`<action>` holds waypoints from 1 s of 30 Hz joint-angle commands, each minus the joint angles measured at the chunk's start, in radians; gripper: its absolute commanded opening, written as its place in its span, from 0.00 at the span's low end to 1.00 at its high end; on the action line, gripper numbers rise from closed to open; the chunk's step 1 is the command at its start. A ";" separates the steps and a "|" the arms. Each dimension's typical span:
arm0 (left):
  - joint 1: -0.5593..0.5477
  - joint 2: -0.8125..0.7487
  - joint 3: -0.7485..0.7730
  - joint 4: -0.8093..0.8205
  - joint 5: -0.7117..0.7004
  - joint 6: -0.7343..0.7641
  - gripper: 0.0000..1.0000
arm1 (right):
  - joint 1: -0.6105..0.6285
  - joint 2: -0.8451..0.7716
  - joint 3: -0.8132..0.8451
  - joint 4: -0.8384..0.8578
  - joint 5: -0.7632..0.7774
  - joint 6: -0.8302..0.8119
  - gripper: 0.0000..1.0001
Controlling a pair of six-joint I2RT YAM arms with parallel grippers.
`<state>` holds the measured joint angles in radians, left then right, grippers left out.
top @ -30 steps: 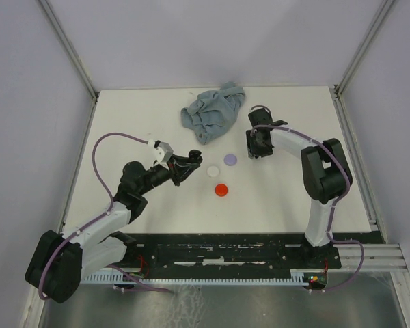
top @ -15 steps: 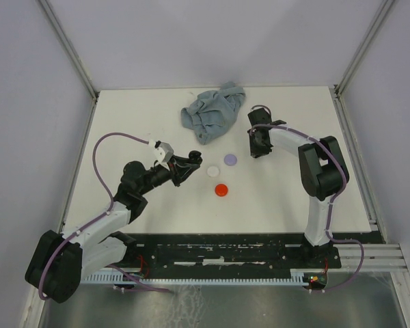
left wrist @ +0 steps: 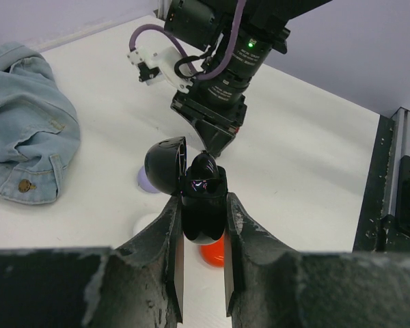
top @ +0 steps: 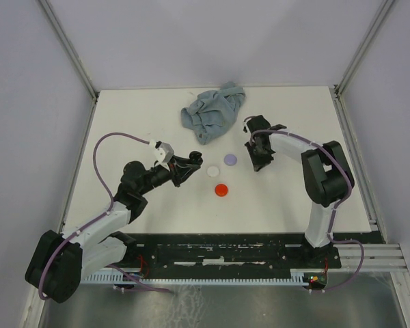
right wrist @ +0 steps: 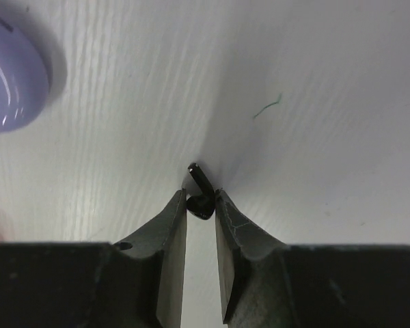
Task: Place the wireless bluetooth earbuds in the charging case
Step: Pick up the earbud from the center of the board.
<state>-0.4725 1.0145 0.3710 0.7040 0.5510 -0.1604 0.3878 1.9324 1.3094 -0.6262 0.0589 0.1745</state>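
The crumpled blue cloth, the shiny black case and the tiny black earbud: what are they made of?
The crumpled blue cloth looks like denim: faded weave, stitched seams, a metal rivet. The shiny black case seems hard glossy plastic; light glints off it. The tiny black earbud is probably smooth plastic, but too small to be sure.

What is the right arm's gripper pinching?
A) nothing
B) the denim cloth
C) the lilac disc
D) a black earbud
D: the right wrist view shows the right gripper shut on a small black earbud, with the lilac disc lying apart at the left.
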 commanded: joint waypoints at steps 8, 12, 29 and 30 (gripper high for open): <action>0.000 0.013 0.038 0.041 0.032 0.046 0.03 | 0.059 -0.091 -0.087 -0.085 0.026 -0.116 0.32; 0.000 0.009 0.039 0.040 0.031 0.046 0.03 | 0.060 -0.100 -0.091 -0.087 0.060 -0.137 0.44; 0.000 0.007 0.043 0.025 0.023 0.058 0.03 | 0.029 -0.146 -0.062 -0.119 0.249 -0.071 0.54; 0.000 0.006 0.043 0.025 0.023 0.058 0.03 | 0.029 -0.157 -0.058 -0.125 0.233 -0.055 0.54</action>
<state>-0.4725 1.0271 0.3733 0.7040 0.5606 -0.1505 0.4248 1.8469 1.2205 -0.7269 0.2546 0.0555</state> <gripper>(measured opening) 0.278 0.541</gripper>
